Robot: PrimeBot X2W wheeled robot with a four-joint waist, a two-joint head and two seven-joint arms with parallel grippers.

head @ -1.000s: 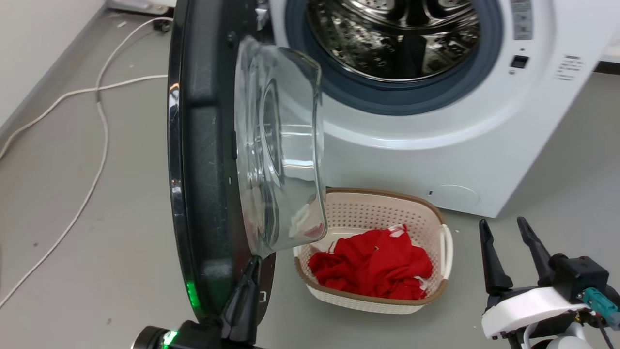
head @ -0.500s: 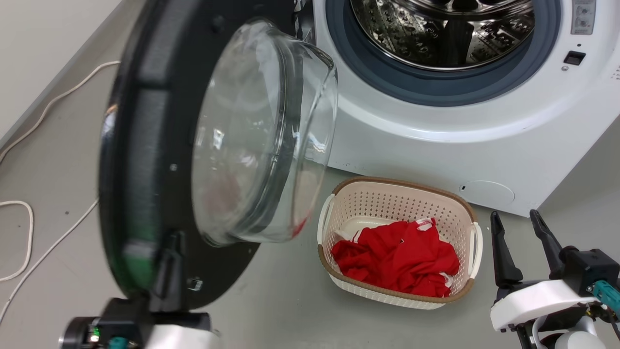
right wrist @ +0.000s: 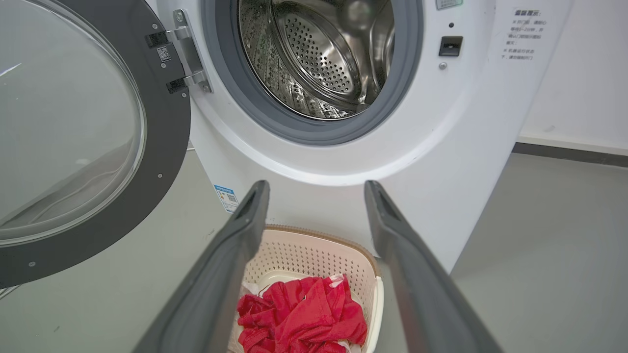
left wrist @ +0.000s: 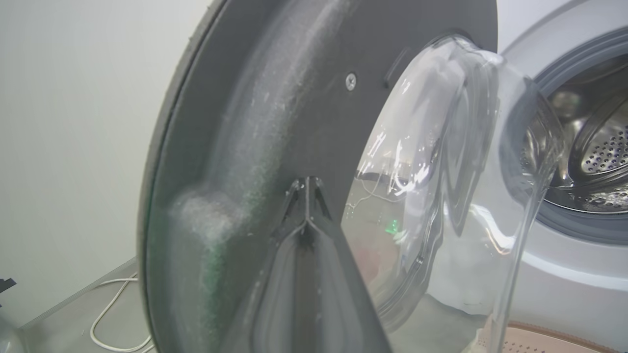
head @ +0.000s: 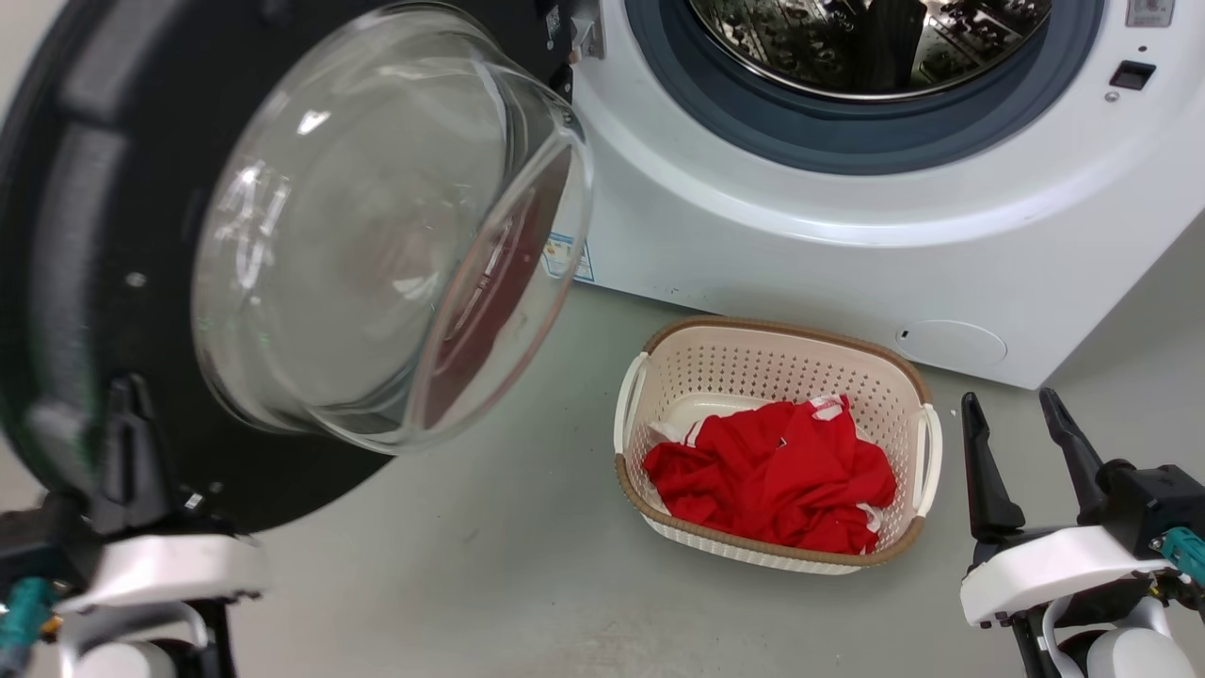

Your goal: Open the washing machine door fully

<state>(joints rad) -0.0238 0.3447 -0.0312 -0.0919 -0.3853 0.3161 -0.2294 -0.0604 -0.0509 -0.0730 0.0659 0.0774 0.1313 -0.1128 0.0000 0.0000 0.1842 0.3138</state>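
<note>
Black round its clear glass bowl, the washing machine door (head: 282, 254) stands swung out at the left of the washing machine (head: 847, 245). It hangs on its metal hinge (right wrist: 189, 54) beside the drum opening (right wrist: 319, 59), bowl facing right and near. It turns about that upright hinge, so any further opening likely runs leftward and far. The left tool (left wrist: 306, 184), fingers closed together and holding nothing, has its tips against the door's inner face near the free edge, the side to push from. The right tool (head: 1009, 400), spread and empty, hangs well apart at the right, past the laundry basket (head: 781, 328).
</note>
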